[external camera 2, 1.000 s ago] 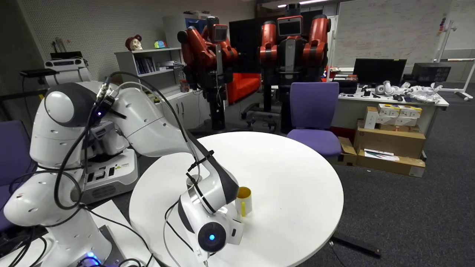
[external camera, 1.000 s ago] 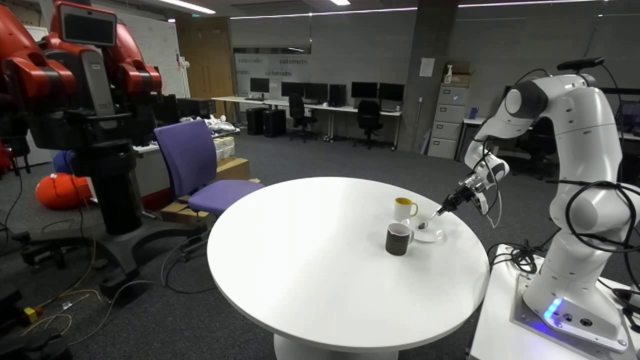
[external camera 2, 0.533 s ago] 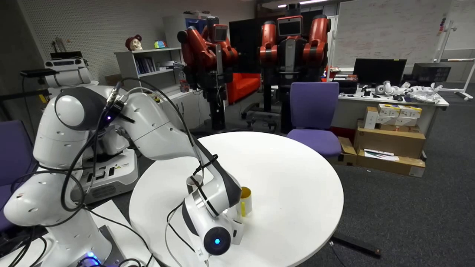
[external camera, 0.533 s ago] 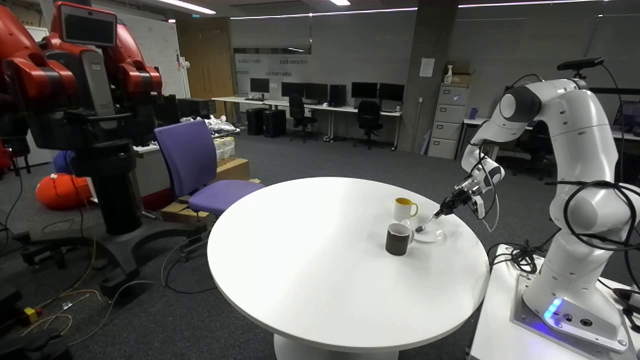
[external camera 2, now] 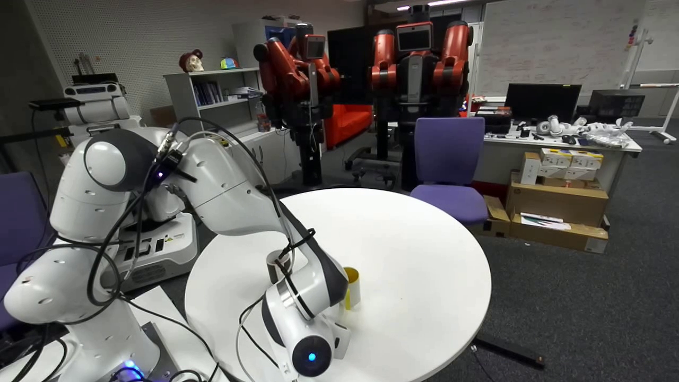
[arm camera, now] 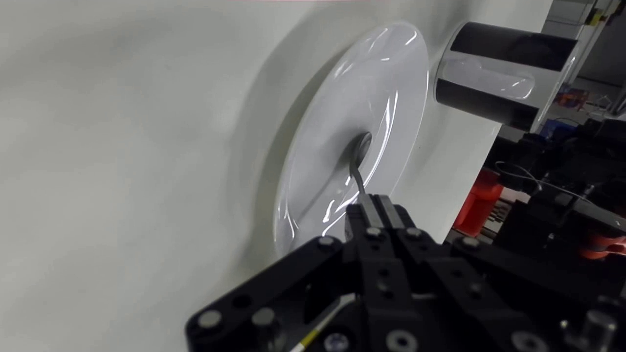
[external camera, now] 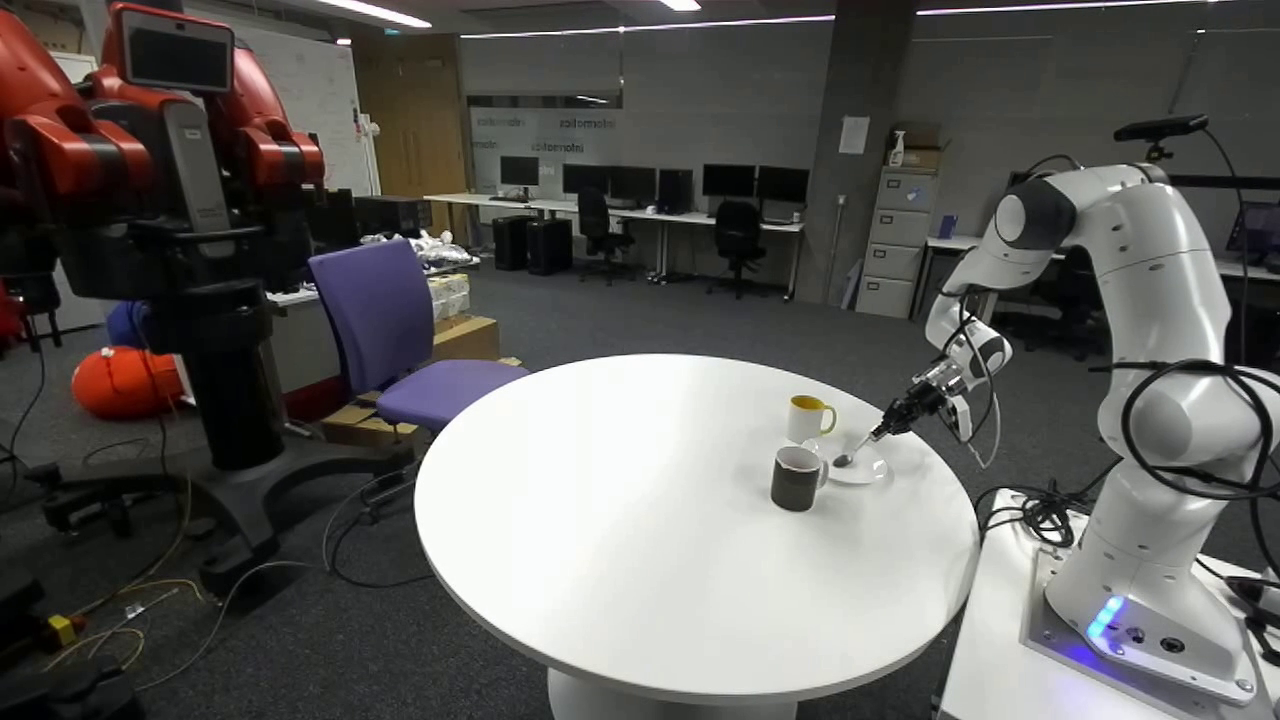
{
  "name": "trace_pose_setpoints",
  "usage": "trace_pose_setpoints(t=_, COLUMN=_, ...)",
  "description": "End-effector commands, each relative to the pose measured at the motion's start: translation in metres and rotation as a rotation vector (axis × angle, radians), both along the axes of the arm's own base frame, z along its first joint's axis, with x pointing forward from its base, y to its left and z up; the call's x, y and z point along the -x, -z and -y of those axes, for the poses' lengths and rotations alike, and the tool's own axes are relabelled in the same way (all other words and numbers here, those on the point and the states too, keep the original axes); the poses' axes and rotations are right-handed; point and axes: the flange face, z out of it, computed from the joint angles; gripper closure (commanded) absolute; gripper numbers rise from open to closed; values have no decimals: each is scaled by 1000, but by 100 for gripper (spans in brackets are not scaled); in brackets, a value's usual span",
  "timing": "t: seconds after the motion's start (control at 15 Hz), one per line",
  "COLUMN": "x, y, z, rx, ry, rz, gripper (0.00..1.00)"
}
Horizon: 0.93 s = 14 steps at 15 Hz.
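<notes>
The arm (external camera: pixel 1165 300) has sunk a little since a second ago, bringing the spoon (arm camera: pixel 363 146) lower over the plate (arm camera: pixel 323 142). The gripper (arm camera: pixel 375 199) is pinched tight on the spoon's handle, bowl tipped down; whether it touches the plate I cannot tell. The plate sits near the round table's (external camera: pixel 620 560) edge on the arm's side, a dark mug (external camera: pixel 793 486) and a yellow-lined mug (external camera: pixel 803 424) just beside it.

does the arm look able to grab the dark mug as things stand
Probably not: the gripper is shut on the spoon, leaving no free grip. The way itself looks free, with apparently only the white plate between the gripper and the dark mug.
</notes>
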Motion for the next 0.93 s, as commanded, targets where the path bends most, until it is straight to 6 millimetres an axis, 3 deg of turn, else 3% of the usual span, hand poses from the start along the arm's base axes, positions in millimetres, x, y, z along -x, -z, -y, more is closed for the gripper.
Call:
trace_pose_setpoints(t=0.0, x=1, y=-1, z=13, rx=-35, ry=26, rz=17, gripper=100)
trace_pose_setpoints(t=0.27, x=4, y=0, z=19, rx=-36, ry=33, rz=15, gripper=100)
trace_pose_setpoints(t=0.33, x=4, y=-1, z=20, rx=-35, ry=34, rz=14, gripper=73)
trace_pose_setpoints(t=0.4, x=4, y=-1, z=21, rx=-35, ry=35, rz=15, gripper=72)
trace_pose_setpoints(t=0.87, x=9, y=-6, z=27, rx=-21, ry=39, rz=9, gripper=19)
